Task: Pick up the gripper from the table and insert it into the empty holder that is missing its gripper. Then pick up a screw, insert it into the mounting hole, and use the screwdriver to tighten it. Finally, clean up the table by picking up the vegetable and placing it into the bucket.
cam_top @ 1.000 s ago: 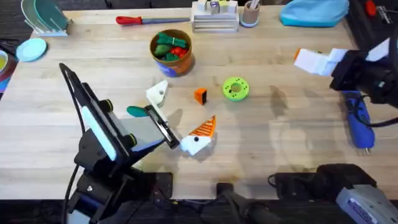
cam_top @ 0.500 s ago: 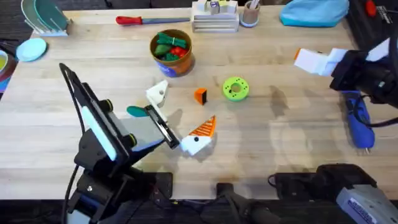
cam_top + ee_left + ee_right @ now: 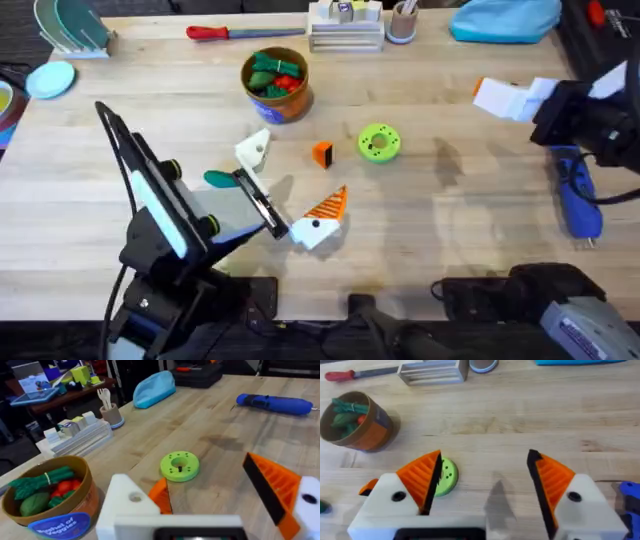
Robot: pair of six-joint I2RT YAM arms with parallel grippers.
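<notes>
The small orange gripper [image 3: 321, 153] lies on the table next to the green disc [image 3: 378, 142]. My left gripper [image 3: 290, 182] stands open just in front of it. One finger is the bare white holder [image 3: 254, 150], whose mounting hole [image 3: 134, 496] faces up; the other carries an orange pad [image 3: 272, 487]. In the left wrist view the orange gripper [image 3: 161, 496] peeks out just behind the holder [image 3: 125, 507]. A teal vegetable [image 3: 218, 179] lies beside my left arm. The blue screwdriver [image 3: 572, 190] rests at the right, under my open right gripper [image 3: 485, 490]. The bucket [image 3: 274, 85] holds vegetables. The screw stands in the green disc.
A red-handled driver [image 3: 225, 32] lies along the far edge, next to a metal rack [image 3: 345, 28] and a cup [image 3: 401, 22]. A blue pouch [image 3: 503, 20] sits at the far right. A teal dish [image 3: 50, 78] is at the far left.
</notes>
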